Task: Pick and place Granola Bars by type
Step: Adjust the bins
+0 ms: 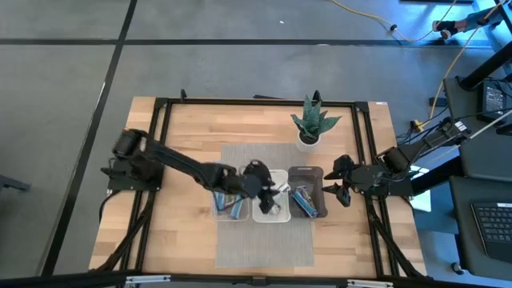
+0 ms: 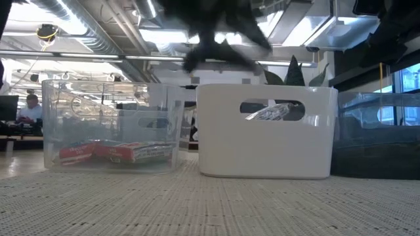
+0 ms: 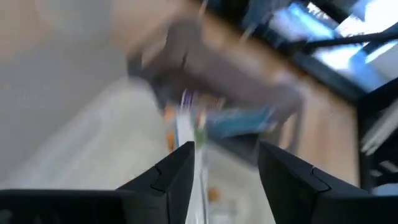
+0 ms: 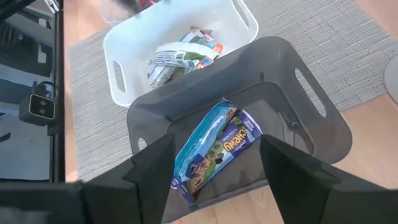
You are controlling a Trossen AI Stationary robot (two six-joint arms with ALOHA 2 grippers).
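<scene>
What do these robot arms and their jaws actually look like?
Both are slim, matte black, jointed arms. The left gripper and right gripper each end in two flat, angular black fingers. Dark cables trail behind the right arm. No markings show.

The left wrist view is smeared; its white bin, dark grey bin and blue bar can still be told apart; in the low view the left gripper (image 2: pixel 223 39) is a dark blur cut off by the top edge; the dark grey bin (image 2: pixel 377 141) runs off the right edge.
</scene>
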